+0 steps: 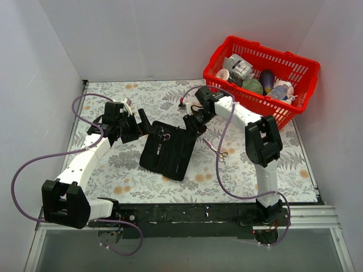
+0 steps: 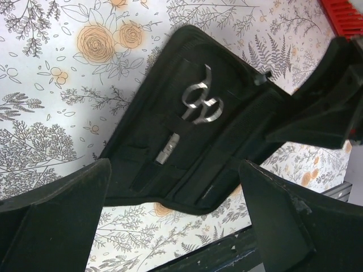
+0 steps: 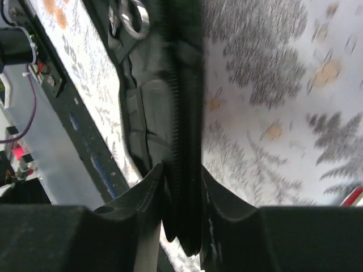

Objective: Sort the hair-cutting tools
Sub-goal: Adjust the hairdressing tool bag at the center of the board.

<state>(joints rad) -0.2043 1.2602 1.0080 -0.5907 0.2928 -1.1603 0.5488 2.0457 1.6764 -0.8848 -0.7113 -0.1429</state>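
The black case point(image 1: 168, 148) lies folded open near the middle of the worktop point(image 1: 113, 182). One pair of scissors point(image 2: 201, 102) is already tucked into a pocket on its inner face, with the silver ring handles and part of the blades showing. We judge that piece sorted. A second pair of scissors point(image 1: 220, 152) lies loose on the floral cloth just beside the case's right edge, toward the right side of the worktop, and has yet to go in. We cannot make out a comb anywhere in these views.

The right gripper point(image 3: 181, 170) is clamped on the case's zipped edge, one finger on each side of the fabric, so it seems to be steadying the flap rather than carrying a tool. The left gripper point(image 2: 176, 170) hangs spread wide and empty above the case's left half, touching nothing.

The red basket point(image 1: 255, 103) in the far right corner plays no part here. By our reading the task is roughly midway, with at least the loose scissors left.
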